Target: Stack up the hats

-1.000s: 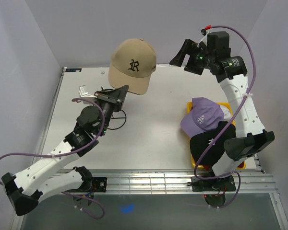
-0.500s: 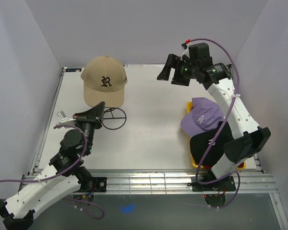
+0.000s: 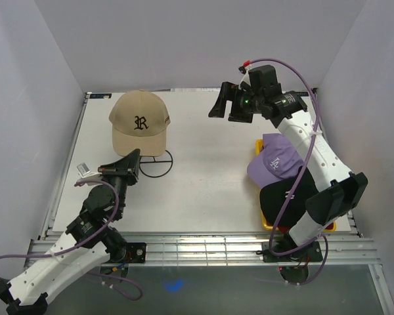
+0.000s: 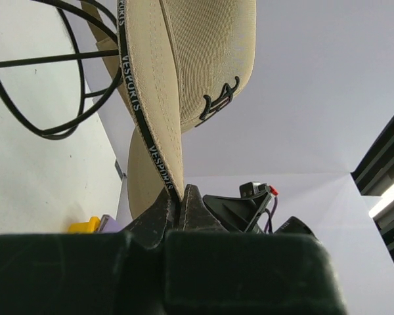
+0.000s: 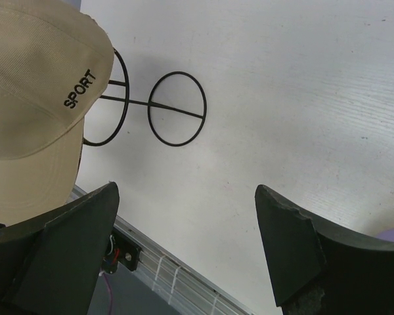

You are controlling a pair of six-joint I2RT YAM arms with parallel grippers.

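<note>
The tan cap (image 3: pixel 139 121) is held off the tabletop (image 3: pixel 210 190) at the far left. Its embroidered front is turned up towards the overhead camera and its brim hangs on the near side. It is gripped by the left pincer (image 4: pixel 180 195), whose jaws are pressed together on the cap's lower rim, where a black inner band with white lettering is seen. The word "SPORT" is stitched on the side of the cap.

A black wire stand (image 5: pixel 150 104), made of rings joined by straight rods, is placed on the tabletop directly below and just to the right of the cap. Part of the stand is covered by the cap in the overhead and right wrist views. Whether the fabric touches the wire cannot be told.

The right pincer (image 5: pixel 185 197) is held above the far middle of the tabletop, well apart from the tan cap and pointed towards it. Its jaws are spread wide and nothing is held between them. Bare tabletop, the stand's smaller ring and the table's metal edge rail are seen between the fingers.

On the right side, a yellow tray (image 3: pixel 259 143) is loaded with a lavender cap (image 3: pixel 274 161), which lies partly over a black cap (image 3: pixel 287 197). The tray and the black cap are partly hidden by the right arm's white links and a purple cable (image 3: pixel 284 210) that pass in front of them.

The work area is closed in by plain pale walls (image 3: pixel 184 39) at the back and on both sides.
</note>
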